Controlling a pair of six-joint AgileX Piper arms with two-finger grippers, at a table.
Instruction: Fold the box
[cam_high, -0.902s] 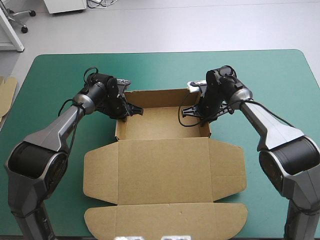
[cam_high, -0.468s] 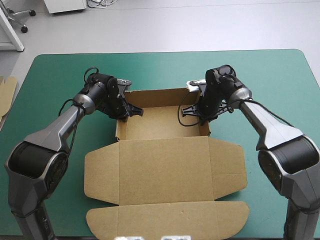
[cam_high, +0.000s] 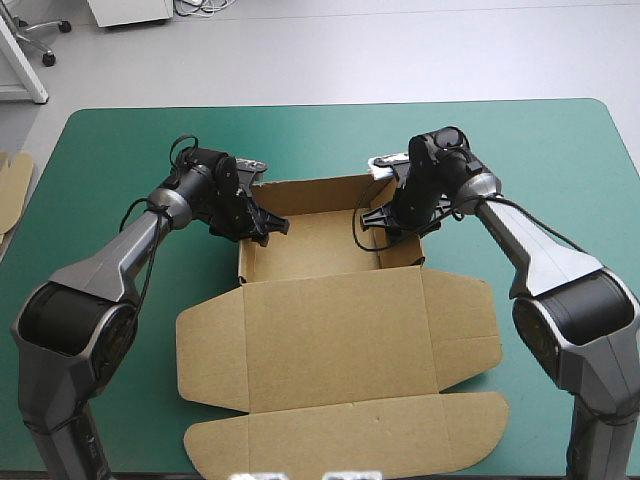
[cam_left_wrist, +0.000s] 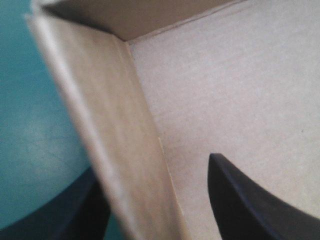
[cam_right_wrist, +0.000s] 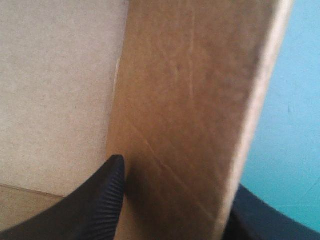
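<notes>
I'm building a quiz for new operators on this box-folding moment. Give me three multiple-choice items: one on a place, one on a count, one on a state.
1. Where on the box is the right pincer? A its right wall; B its far wall; C its left wall.
2. How many pincers are at the box? A none; B one; C two.
3. How does the lid stand? A upright; B flat on the teal-green cover; C folded over the walls.

Key: 1 A, one finger is inside that wall and the other outside it. 2 C, the left pincer straddles the opposite side. 3 B, it lies spread out toward the table's near edge.
</notes>
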